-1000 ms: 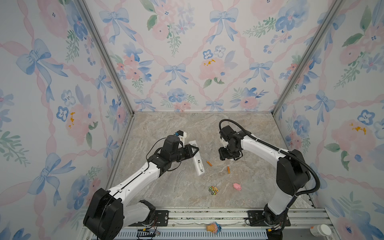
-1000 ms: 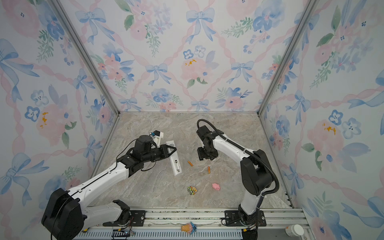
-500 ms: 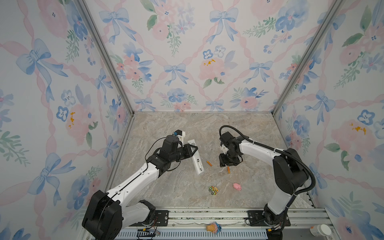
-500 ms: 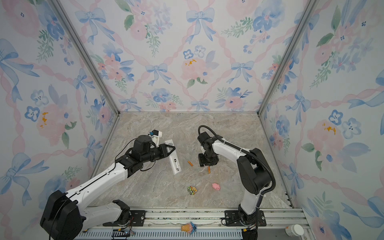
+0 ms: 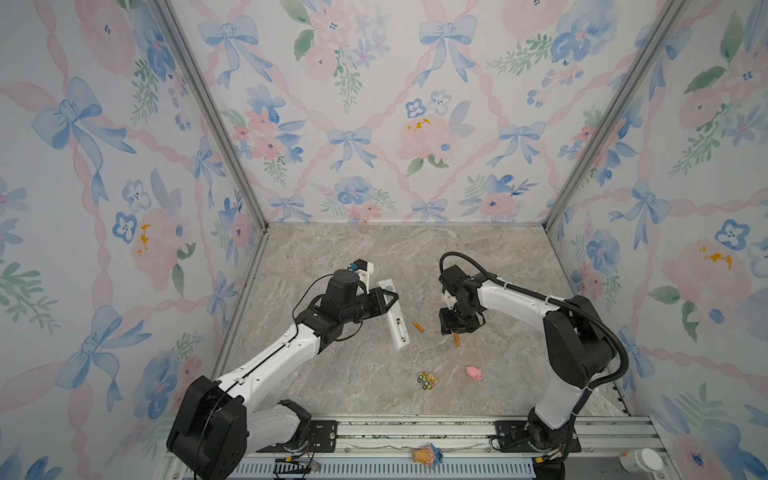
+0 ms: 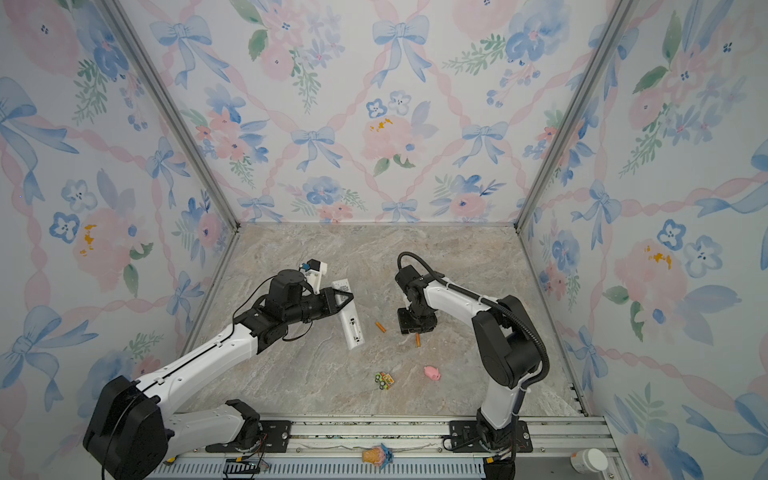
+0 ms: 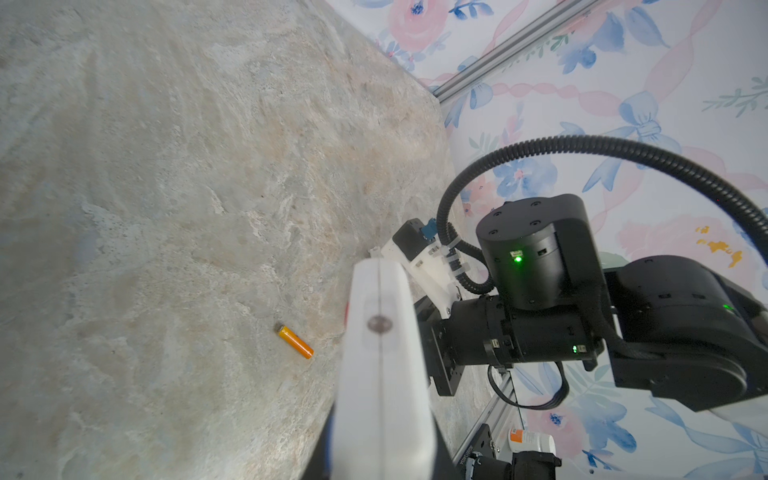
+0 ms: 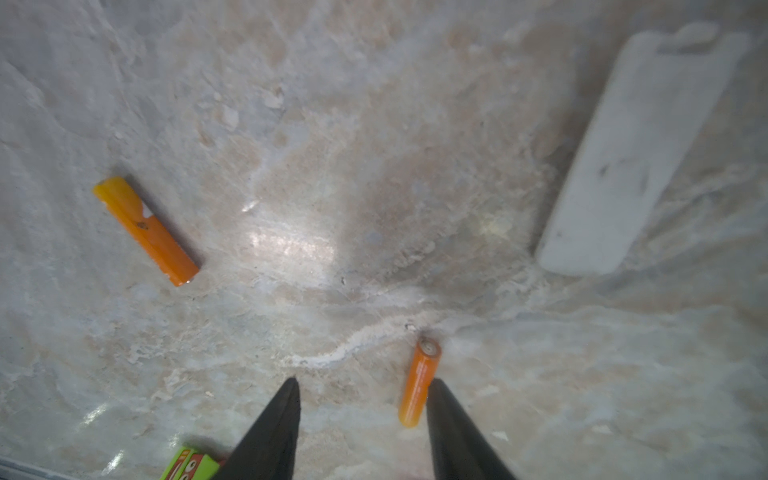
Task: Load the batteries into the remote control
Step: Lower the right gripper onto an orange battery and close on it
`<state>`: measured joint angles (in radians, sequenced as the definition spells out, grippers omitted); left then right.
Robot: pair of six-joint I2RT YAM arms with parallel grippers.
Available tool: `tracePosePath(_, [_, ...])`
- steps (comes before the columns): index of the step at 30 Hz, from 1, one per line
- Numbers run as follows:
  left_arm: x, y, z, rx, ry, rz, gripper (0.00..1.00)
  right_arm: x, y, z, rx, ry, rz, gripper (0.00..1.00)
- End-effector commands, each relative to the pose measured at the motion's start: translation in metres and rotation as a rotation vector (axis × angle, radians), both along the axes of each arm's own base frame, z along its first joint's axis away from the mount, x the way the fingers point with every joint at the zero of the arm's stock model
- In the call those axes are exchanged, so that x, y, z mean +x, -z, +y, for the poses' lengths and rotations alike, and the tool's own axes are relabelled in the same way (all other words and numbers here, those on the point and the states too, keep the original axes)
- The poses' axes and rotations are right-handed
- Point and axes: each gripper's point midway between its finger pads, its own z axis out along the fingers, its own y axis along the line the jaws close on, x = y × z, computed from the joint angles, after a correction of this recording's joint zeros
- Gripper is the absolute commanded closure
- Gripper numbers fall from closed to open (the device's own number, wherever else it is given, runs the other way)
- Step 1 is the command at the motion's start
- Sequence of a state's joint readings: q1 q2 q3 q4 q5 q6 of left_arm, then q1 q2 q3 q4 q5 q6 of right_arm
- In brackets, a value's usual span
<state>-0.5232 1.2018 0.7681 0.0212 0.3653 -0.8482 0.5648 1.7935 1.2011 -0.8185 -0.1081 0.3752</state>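
Note:
My left gripper (image 5: 392,297) (image 6: 349,297) is shut on the remote control (image 5: 395,322) (image 6: 351,325), a long white bar held nearer one end at a tilt above the table. In the left wrist view the remote control (image 7: 382,365) fills the space between the jaws. One orange battery (image 5: 417,326) (image 7: 295,341) lies on the table beside the remote. My right gripper (image 5: 456,330) (image 8: 361,384) points down, open, over the other battery (image 5: 457,340) (image 8: 419,382). That battery lies between the fingers, close against one fingertip (image 8: 440,399), and the other fingertip stands well apart from it.
A small white cover piece (image 8: 636,166) lies flat on the marble table (image 5: 374,257) near the right gripper. Toward the front are a pink pig toy (image 5: 473,372) and a small green toy car (image 5: 427,380). Patterned walls close in three sides.
My right gripper has come forward and down over the nearer battery, with its jaws narrowing. The left gripper and the remote have barely moved.

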Motion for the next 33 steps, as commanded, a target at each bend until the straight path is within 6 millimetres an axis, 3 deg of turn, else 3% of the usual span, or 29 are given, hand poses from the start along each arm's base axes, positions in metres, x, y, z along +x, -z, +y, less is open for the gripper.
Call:
tracePosePath(1, [0.000,-0.003,-0.007,-0.016,0.034,-0.031,1.00,-0.009,0.015,-0.011,-0.046,0.009,0.045,0.49])
tracePosePath(18, [-0.006,0.000,-0.019,-0.028,0.047,-0.031,1.00,-0.004,0.028,-0.020,-0.048,0.014,0.069,0.53])
tracePosePath(33, [-0.004,0.004,-0.022,-0.029,0.046,-0.025,1.00,-0.007,0.034,-0.027,-0.073,-0.002,0.088,0.63])
